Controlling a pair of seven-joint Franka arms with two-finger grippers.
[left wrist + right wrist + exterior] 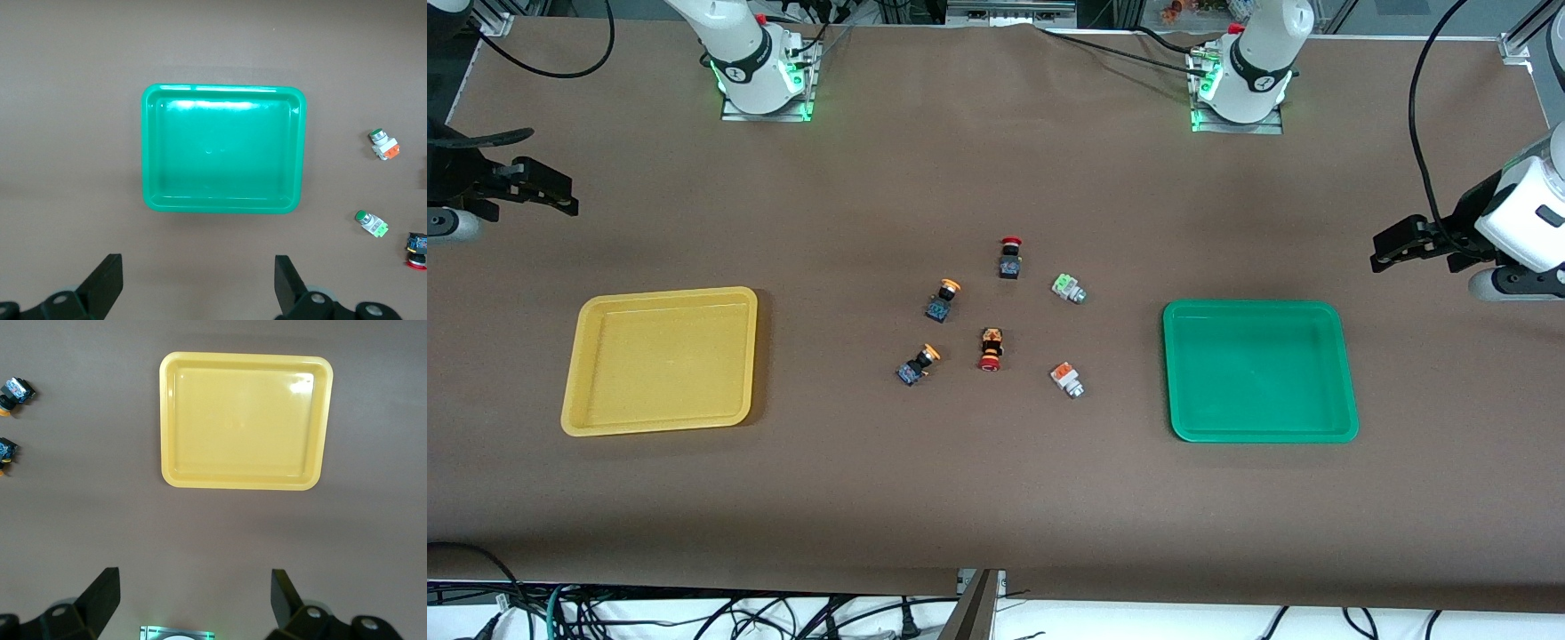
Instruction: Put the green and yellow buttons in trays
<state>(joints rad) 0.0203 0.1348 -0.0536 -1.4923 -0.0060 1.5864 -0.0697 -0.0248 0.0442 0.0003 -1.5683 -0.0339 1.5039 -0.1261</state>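
Two yellow-capped buttons [943,300] [918,365] lie mid-table, and both show in the right wrist view [15,392] [5,451]. A green-topped square button [1068,288] [371,223] and an orange-based one [1066,379] [385,145] lie toward the green tray [1260,371] [223,158]. The yellow tray [660,360] [245,420] is at the right arm's end. Both trays are empty. My left gripper [1383,249] [198,283] is open, up over the table at the left arm's end. My right gripper [560,191] [195,597] is open, up over the right arm's end.
A red-capped black button [1010,258] and a red-capped orange-black button [991,348] [416,243] lie among the others. Brown paper covers the table. The arm bases [765,80] [1240,89] stand along the table edge farthest from the front camera.
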